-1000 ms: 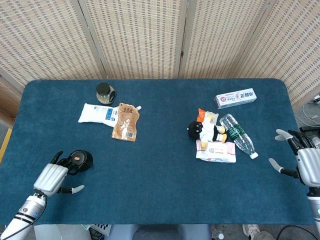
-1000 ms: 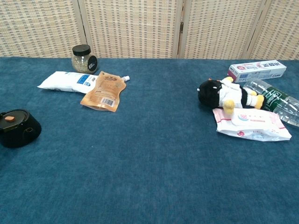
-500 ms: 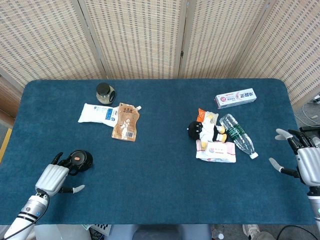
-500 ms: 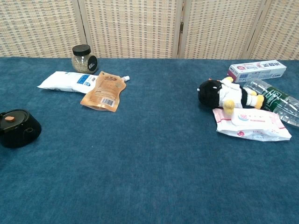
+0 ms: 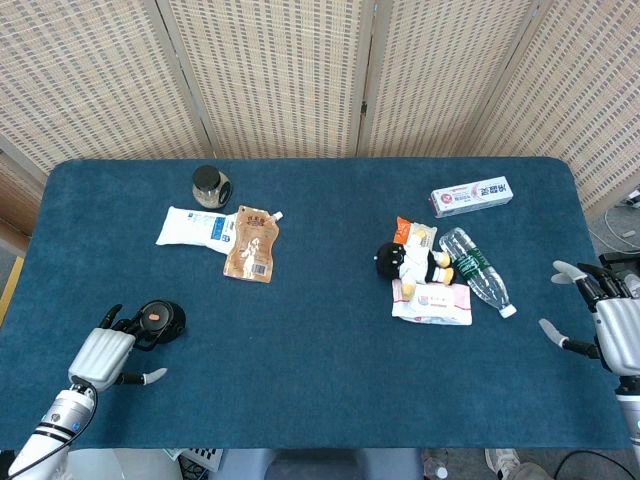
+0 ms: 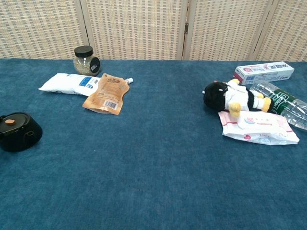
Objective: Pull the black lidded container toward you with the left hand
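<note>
Since a second ago my left hand (image 5: 103, 356) has drawn a little nearer the front edge, but the black lidded container (image 5: 160, 319) has not moved with it; nothing else on the surface (image 5: 320, 380) has shifted. My fingers (image 5: 122, 322) are hooked over the container's near-left side and touch it, though I cannot tell from the head view whether they truly clamp it or only rest against it, and the chest view shows the container (image 6: 17, 132) at its left edge with no hand in frame. To do the pull well, I judge I should keep the fingers curled behind the body below the lid, draw straight back along the cloth, and go slowly so the round body does not roll out sideways or tip; the orange button on the lid should stay facing up. The container sits on the left side, and about a hand's length of room is left before the front edge. My right hand (image 5: 610, 318) hovers at the far right edge, fingers spread, holding nothing. Well apart from my path lie the glass jar (image 5: 209, 186), the white pouch (image 5: 195, 227) and the brown pouch (image 5: 251, 244); further right are the plush penguin (image 5: 405, 260), wipes pack (image 5: 432, 302), water bottle (image 5: 476, 270) and toothpaste box (image 5: 472, 196). Nothing stands in the way.
</note>
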You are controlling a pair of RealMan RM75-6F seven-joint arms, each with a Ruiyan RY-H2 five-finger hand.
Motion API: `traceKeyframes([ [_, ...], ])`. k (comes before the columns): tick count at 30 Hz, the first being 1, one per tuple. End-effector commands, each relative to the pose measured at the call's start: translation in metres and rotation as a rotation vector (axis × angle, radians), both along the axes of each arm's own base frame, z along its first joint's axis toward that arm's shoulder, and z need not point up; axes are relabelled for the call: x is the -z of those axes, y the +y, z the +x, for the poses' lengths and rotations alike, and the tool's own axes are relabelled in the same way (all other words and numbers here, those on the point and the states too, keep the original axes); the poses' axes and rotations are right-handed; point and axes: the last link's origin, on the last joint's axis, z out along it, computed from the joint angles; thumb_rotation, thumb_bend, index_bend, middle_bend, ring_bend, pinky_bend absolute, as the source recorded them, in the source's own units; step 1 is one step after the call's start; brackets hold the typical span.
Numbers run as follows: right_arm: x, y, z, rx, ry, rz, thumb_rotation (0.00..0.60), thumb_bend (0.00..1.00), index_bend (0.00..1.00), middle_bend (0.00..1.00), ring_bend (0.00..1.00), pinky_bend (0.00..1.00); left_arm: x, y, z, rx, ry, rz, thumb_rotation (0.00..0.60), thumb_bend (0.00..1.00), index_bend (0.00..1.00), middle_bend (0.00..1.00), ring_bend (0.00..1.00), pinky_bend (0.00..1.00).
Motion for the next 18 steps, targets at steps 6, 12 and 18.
traceKeyframes([
  [6,0.0013,-0.0004,0.0001,0.001,-0.002,0.003,0.600,0.25,0.19,0.33,0.16,0.15,0.0025,-0.0034,0.0015,0.002,-0.010,-0.011,0.167,0.10,0.39,0.39,0.26,0.00],
  [12,0.0015,-0.0001,-0.0012,0.006,-0.003,0.005,0.600,0.25,0.19,0.33,0.16,0.15,0.0068,-0.0030,0.0011,-0.001,-0.002,-0.027,0.168,0.10,0.40,0.41,0.27,0.00],
  [18,0.0029,0.0005,-0.0027,0.013,-0.002,0.011,0.600,0.25,0.19,0.33,0.16,0.15,0.0102,-0.0036,0.0000,-0.006,0.002,-0.035,0.167,0.10,0.41,0.42,0.28,0.00],
])
